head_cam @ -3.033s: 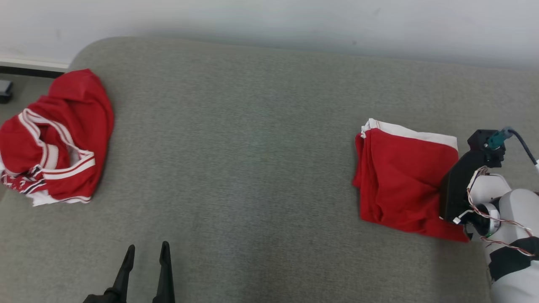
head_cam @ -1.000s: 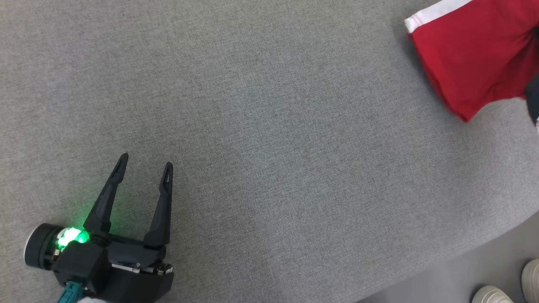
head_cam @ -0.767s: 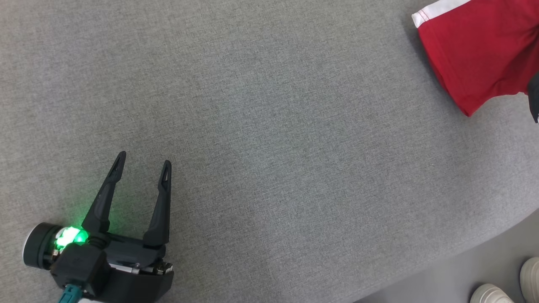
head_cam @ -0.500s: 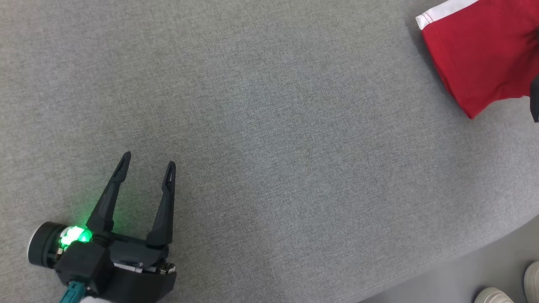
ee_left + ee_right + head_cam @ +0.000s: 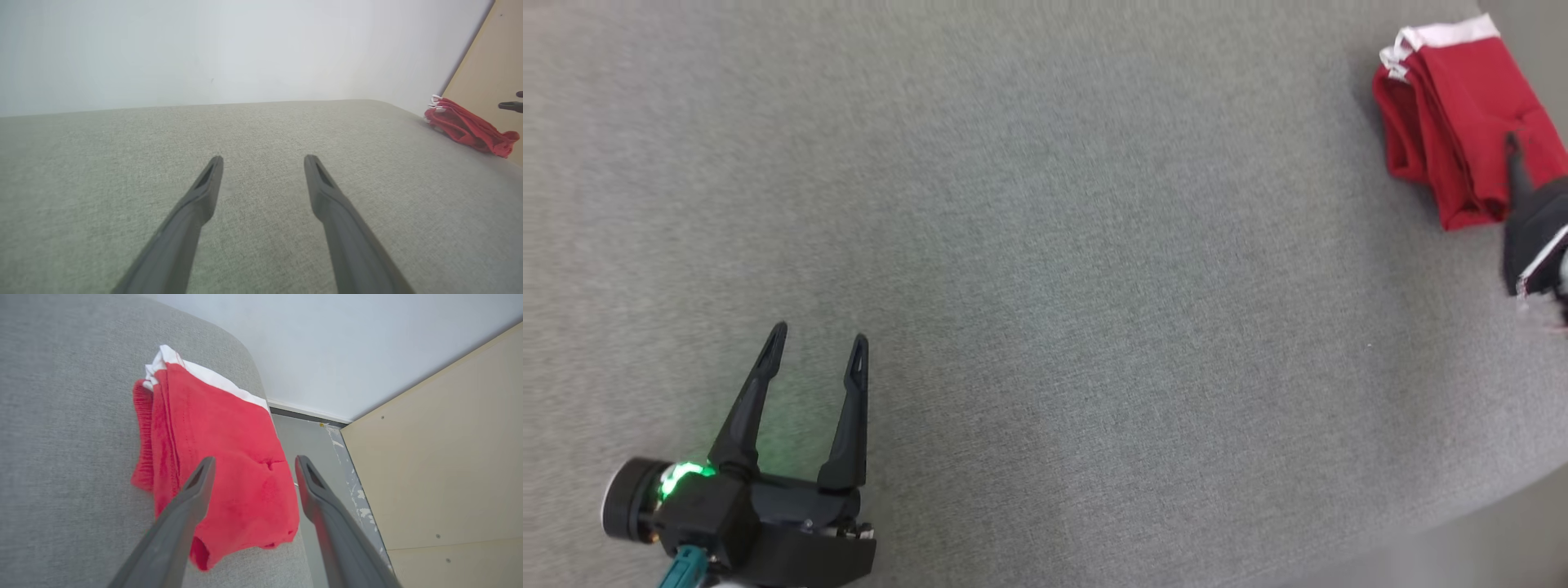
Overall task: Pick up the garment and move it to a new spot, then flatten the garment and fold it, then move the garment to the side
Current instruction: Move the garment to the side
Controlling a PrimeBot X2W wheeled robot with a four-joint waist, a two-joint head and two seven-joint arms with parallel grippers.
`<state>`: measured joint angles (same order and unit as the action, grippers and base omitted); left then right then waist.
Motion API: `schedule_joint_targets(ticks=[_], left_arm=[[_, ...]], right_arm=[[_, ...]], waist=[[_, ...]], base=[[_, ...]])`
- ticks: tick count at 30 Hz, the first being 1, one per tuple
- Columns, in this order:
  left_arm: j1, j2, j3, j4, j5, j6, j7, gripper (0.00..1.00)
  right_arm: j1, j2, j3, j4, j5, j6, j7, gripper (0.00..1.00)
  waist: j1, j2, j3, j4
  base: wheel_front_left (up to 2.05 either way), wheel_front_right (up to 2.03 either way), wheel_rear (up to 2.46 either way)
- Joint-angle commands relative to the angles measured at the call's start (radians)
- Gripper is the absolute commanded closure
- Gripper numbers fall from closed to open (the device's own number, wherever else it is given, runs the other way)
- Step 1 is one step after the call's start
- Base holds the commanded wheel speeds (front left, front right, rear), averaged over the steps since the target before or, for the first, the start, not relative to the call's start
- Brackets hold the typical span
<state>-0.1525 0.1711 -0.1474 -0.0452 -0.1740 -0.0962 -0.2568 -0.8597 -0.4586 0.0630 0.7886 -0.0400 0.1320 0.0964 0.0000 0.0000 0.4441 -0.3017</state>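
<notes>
Two dark grippers do our work, and we start at the left. Our left gripper [image 5: 819,333] hangs over the wide grey cloth cushion [image 5: 1094,286], its two long fingers spread wide with nothing between them. It is well apart from the task's thing. The middle of the cushion is bare, so nothing stands in our way there.

Far over at the right edge of the cushion lies the folded red cloth garment with a white band [image 5: 229,449]. Our right gripper [image 5: 255,460] hovers just above it with its fingers wide apart, holding nothing.

What could go wrong? We think the garment sits very close to the rim, and one corner seems to reach the edge. If a finger catches the cloth as we pull away, it could drag the garment off, down to the grey floor strip [image 5: 310,437]. A snag could also pull the folds open, and the folding would be undone.

Right of the floor strip stands a pale tan board [image 5: 441,457], and behind is a white wall [image 5: 204,49]. The board is near, so our right arm has little room to swing that way.
</notes>
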Motion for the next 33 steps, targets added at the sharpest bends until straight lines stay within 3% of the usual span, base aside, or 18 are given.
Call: schedule_joint_targets(ticks=[1, 16, 24, 33], left_arm=[[0.016, -0.006, 0.005, 0.007, -0.006, 0.005, -0.006, 0.0], [0.15, -0.075, 0.155, 0.1, -0.046, 0.041, -0.008, 0.0], [0.241, -0.105, 0.231, 0.122, -0.046, 0.037, -0.009, 0.0], [0.282, -0.119, 0.24, 0.145, -0.026, 0.028, -0.009, 0.0]], right_arm=[[0.025, 0.018, 0.0, -0.011, 0.021, -0.003, -0.012, 0.0], [0.367, 0.084, 0.085, -0.284, 0.288, -0.003, -0.183, 0.0], [0.534, 0.134, 0.126, -0.366, 0.32, -0.003, -0.241, 0.0], [0.677, 0.164, 0.14, -0.452, 0.331, -0.003, -0.312, 0.0]], waist=[[0.0, 0.0, -0.048, 0.03], [0.0, 0.0, -0.297, 0.144], [0.0, 0.0, -0.398, 0.173], [0.0, 0.0, -0.448, 0.21]], base=[[0.0, 0.0, 0.0], [0.0, 0.0, 0.0], [0.0, 0.0, 0.0], [0.0, 0.0, 0.0]])
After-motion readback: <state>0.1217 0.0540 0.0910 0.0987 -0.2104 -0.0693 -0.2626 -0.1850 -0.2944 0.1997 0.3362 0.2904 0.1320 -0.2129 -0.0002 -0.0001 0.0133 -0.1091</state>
